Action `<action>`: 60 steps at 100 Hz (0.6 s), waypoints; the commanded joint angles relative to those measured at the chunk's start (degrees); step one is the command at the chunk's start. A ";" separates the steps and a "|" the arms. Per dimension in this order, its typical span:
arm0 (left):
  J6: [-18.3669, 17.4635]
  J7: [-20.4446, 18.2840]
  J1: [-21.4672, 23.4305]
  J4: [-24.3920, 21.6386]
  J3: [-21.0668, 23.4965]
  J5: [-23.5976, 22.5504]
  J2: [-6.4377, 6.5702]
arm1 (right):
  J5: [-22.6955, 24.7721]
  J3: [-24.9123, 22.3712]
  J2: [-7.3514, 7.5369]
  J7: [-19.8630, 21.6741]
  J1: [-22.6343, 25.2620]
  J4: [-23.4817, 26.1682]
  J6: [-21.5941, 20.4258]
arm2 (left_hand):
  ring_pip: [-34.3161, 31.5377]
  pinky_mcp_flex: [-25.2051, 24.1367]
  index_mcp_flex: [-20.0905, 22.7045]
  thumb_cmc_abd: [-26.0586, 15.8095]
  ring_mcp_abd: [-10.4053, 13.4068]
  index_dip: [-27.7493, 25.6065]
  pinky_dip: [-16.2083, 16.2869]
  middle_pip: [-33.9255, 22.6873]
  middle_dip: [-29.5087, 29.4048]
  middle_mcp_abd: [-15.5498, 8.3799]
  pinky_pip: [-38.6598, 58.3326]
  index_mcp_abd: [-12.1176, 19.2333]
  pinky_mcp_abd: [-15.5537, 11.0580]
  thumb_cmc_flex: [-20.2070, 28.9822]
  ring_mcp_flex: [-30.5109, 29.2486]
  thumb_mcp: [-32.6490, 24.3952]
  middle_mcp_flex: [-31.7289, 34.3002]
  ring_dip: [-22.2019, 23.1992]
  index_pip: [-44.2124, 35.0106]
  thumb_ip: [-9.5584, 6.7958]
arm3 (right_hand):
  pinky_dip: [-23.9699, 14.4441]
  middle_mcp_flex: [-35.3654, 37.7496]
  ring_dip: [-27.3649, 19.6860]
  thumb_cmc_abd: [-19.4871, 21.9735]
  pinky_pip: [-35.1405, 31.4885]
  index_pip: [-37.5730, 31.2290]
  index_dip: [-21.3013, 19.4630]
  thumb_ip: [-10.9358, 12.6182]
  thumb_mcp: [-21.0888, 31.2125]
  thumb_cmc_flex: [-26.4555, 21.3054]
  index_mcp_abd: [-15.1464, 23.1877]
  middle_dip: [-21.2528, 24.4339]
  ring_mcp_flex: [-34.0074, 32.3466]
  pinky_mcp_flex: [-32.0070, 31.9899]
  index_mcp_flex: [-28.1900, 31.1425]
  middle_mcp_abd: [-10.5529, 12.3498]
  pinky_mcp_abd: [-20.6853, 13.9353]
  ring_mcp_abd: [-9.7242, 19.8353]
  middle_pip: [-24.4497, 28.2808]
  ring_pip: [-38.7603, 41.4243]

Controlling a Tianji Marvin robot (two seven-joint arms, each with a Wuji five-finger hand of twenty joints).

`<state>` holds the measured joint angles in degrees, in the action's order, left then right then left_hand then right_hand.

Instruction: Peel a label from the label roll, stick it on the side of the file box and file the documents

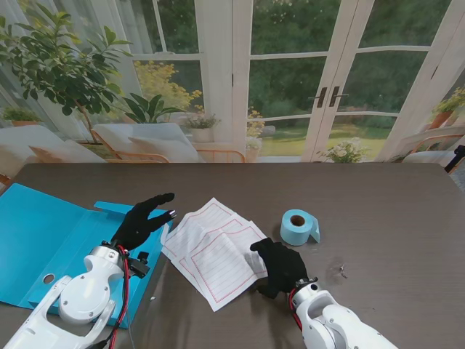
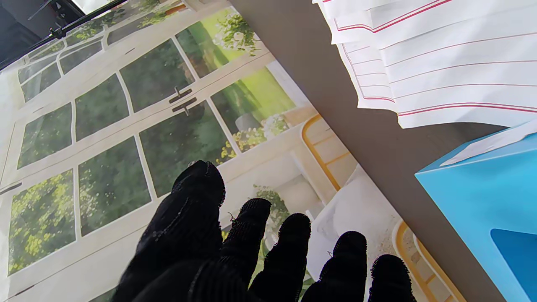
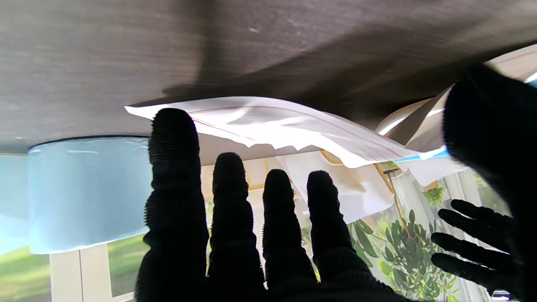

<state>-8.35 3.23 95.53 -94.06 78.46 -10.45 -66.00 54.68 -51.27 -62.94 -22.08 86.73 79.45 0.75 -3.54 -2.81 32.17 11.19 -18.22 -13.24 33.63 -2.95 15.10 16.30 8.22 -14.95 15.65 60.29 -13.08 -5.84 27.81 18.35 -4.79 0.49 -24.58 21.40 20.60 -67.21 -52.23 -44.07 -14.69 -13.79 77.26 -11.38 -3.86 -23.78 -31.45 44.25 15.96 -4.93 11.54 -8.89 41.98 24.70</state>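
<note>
File box: you had the blue file box [image 1: 43,240] lying opened flat at the left of the desk [image 1: 378,211]; a white strip showed along its near corner in the left wrist view, and you could judge it the stuck label, though it was not sharp enough to be sure.
Left hand: your left hand [image 1: 143,220] hovered over the box's right edge, fingers [image 2: 197,197] spread wide and holding nothing.
Documents: the lined documents [image 1: 214,251] lay fanned on the desk between your hands, just beside the box and not yet inside it.
Right hand: your right hand [image 1: 278,265] rested at the near right corner of the sheets; its fingers [image 3: 174,138] were stretched out with the paper edge lifted behind them, and you could not tell whether the thumb pinched it.
Label roll: the pale blue label roll [image 1: 298,227] stood just beyond your right hand, a short tail hanging loose.
Progress: you seemed past the labelling; filing was what remained.
Next: you would need a firm hold on the whole stack to slide it left into the box.
</note>
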 commanded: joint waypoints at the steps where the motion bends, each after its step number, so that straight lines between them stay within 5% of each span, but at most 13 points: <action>1: 0.22 -1.18 0.32 -0.52 0.03 0.37 -0.05 | 0.75 0.50 -0.27 0.26 -0.57 -0.53 0.56 | 0.17 -1.30 0.39 -1.34 -0.05 0.53 -0.74 -0.16 0.12 -0.21 -1.09 1.32 -1.34 0.17 -0.28 0.76 0.23 -0.43 -0.05 -1.55 | 1.06 -0.26 -0.33 -0.59 -1.14 -0.89 -0.13 -0.63 2.00 -1.39 -0.56 0.88 -0.91 -33.42 -1.59 1.35 -0.96 0.30 1.24 0.88; 40: 0.05 -1.70 0.53 -0.80 0.07 1.71 -0.05 | -0.64 3.64 -1.03 -0.98 -3.67 -3.32 2.28 | -0.07 -1.31 0.72 -2.37 -0.63 0.59 -1.03 -0.25 0.32 0.13 -1.03 1.26 -1.06 0.36 -1.18 1.59 0.73 -0.14 -0.11 -1.54 | 2.42 3.98 -0.06 9.38 -4.30 -2.45 -0.79 1.22 1.77 -5.63 0.40 1.14 -4.49 -31.87 -0.92 1.08 -0.86 -0.21 2.11 2.94; 60: 0.17 -2.09 0.73 -1.03 0.21 2.10 0.00 | -1.42 4.03 -0.99 -0.19 -3.79 -3.81 1.16 | -0.09 -1.32 0.87 -2.78 -0.74 0.58 -1.18 -0.24 0.36 0.21 -1.03 1.30 -0.96 0.53 -1.41 2.04 0.77 -0.02 -0.16 -1.53 | 3.43 6.59 0.15 24.41 -5.51 -3.14 -1.29 3.53 0.92 -5.99 1.50 1.23 -6.74 -31.09 0.12 1.70 -0.95 0.04 2.24 3.64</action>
<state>-8.26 2.31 95.98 -94.73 78.58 -8.56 -65.96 53.19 -47.36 -63.80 -23.67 82.60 75.65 2.61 -3.54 -2.84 32.91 10.39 -18.96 -13.10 33.00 -2.95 15.10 16.72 8.22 -14.95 15.65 60.31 -13.66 -5.07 27.85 18.35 -4.86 0.49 -22.57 26.05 20.63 -46.71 -55.61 -46.17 -15.41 -12.28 77.11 -16.67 -3.19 -23.29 -35.99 44.28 15.97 -4.78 11.53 -8.92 43.65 27.89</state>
